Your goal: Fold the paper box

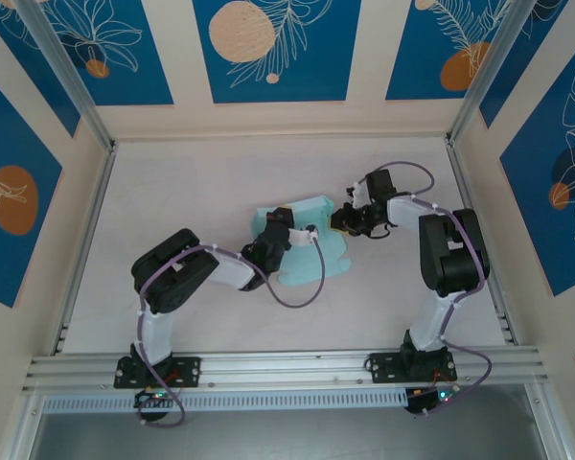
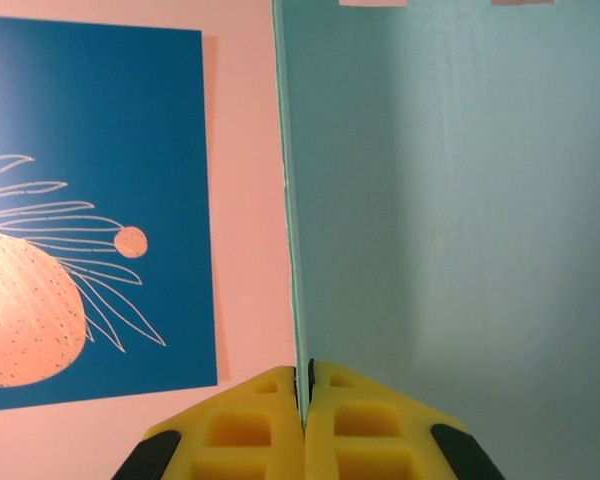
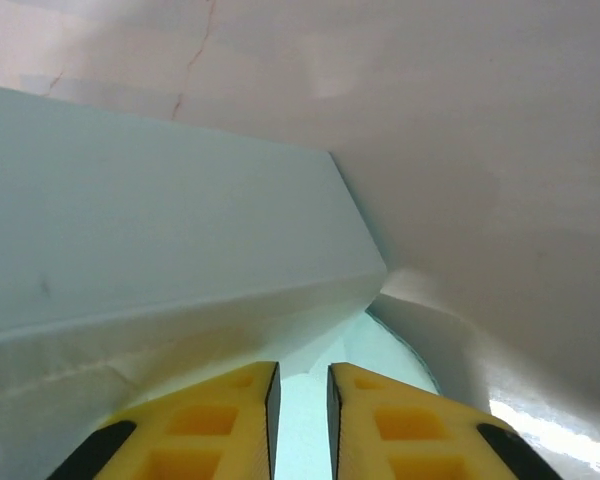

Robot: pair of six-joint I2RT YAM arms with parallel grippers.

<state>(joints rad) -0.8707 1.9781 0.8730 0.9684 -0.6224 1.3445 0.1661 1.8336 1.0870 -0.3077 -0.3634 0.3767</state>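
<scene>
Nearest: left gripper (image 2: 306, 375), yellow jaws pressed together, pinching an upright edge of the paper box (image 1: 316, 209). Box sits at the middle of the table (image 1: 192, 182), between both arms. Right gripper (image 3: 300, 375) at its right side, jaws slightly parted, clamping nothing; card just ahead.

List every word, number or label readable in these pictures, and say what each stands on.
None can be read.
The paper box is plain light-blue card.
The wall panels carry only leaf and circle drawings.
The arms show no legible marking.
</scene>
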